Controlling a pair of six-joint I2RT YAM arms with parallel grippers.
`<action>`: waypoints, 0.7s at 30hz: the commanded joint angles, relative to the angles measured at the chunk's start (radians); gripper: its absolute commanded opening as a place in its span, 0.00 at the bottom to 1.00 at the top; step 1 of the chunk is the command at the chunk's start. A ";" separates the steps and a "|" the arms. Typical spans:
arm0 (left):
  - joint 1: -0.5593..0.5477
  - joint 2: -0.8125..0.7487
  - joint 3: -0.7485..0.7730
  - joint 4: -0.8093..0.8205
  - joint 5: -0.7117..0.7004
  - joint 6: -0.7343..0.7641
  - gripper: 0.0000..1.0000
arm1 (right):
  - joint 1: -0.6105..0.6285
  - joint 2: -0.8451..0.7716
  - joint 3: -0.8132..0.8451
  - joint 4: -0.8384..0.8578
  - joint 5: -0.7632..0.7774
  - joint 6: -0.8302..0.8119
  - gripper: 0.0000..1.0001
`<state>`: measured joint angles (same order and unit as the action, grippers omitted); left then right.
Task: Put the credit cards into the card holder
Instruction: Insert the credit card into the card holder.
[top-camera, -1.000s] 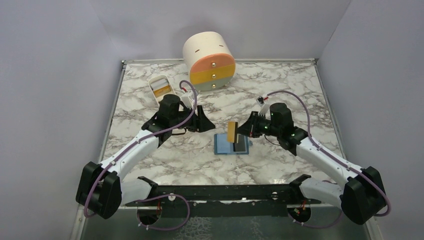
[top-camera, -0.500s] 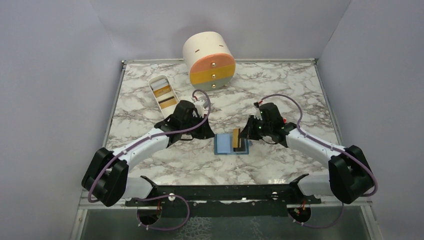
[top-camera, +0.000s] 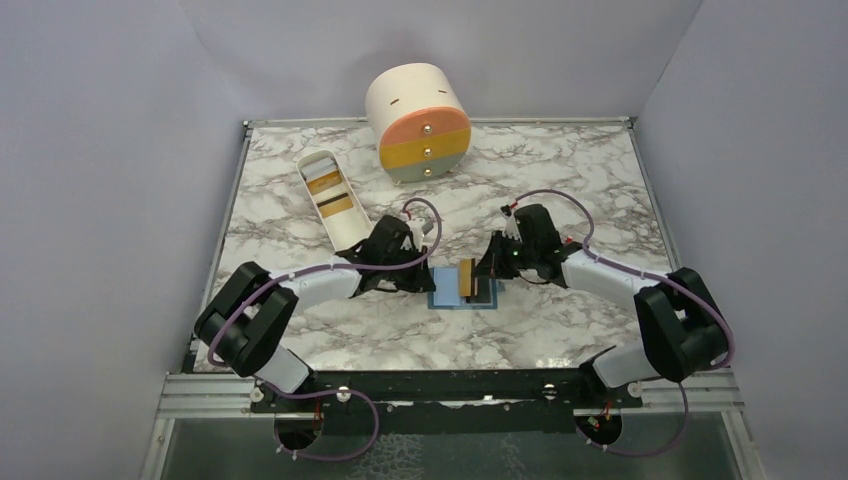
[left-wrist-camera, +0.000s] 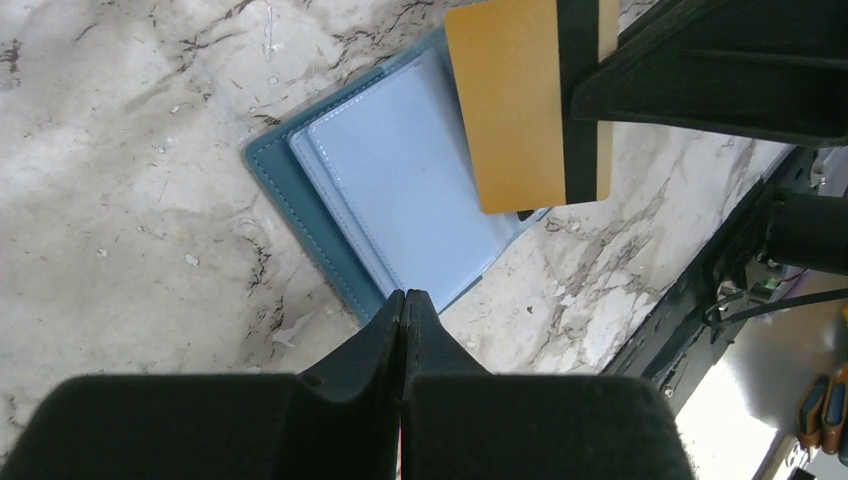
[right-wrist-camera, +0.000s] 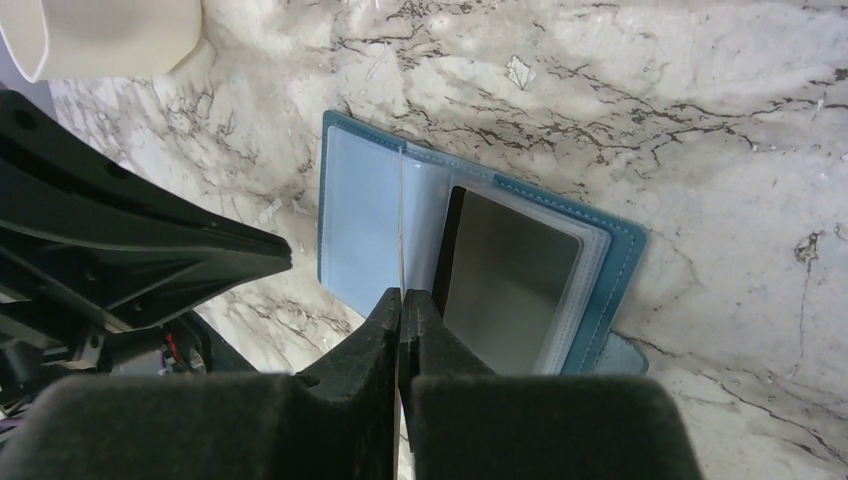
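Inspector: Where is the card holder (top-camera: 445, 287)?

Technician: It lies open and flat at the middle of the marble table (top-camera: 560, 170), between the two grippers; a dark grey card (right-wrist-camera: 505, 280) sits in a pocket on one half; the other half shows bare pale blue.

Inspector: What is the state of the grippers?

Technician: The right gripper (right-wrist-camera: 402, 297) is clamped on a gold card (left-wrist-camera: 510, 110) with a dark stripe; that card stands on edge over the holder's middle. The left gripper (left-wrist-camera: 405, 298) is closed with nothing visible between its fingers; its tips sit at the holder's outer edge; contact cannot be confirmed.

Inspector: And the surroundings?

Technician: A white tray (top-camera: 352, 235) holding further cards (top-camera: 338, 205), gold and silver-grey, lies beyond the left gripper; a cream cylinder (top-camera: 415, 100) with orange, yellow and grey drawers stands at the back.
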<state>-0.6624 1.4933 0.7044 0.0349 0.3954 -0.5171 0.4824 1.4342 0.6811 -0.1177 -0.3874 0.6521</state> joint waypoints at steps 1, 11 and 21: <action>-0.015 0.052 -0.017 0.074 -0.031 -0.004 0.00 | -0.014 0.023 -0.005 0.072 -0.054 -0.023 0.01; -0.026 0.126 -0.025 0.086 -0.048 0.000 0.00 | -0.051 0.045 -0.033 0.101 -0.067 -0.040 0.01; -0.039 0.147 -0.044 0.088 -0.059 -0.013 0.00 | -0.054 0.093 -0.080 0.168 -0.092 -0.025 0.01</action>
<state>-0.6830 1.6077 0.6861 0.1146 0.3756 -0.5285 0.4297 1.5009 0.6319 0.0044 -0.4576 0.6323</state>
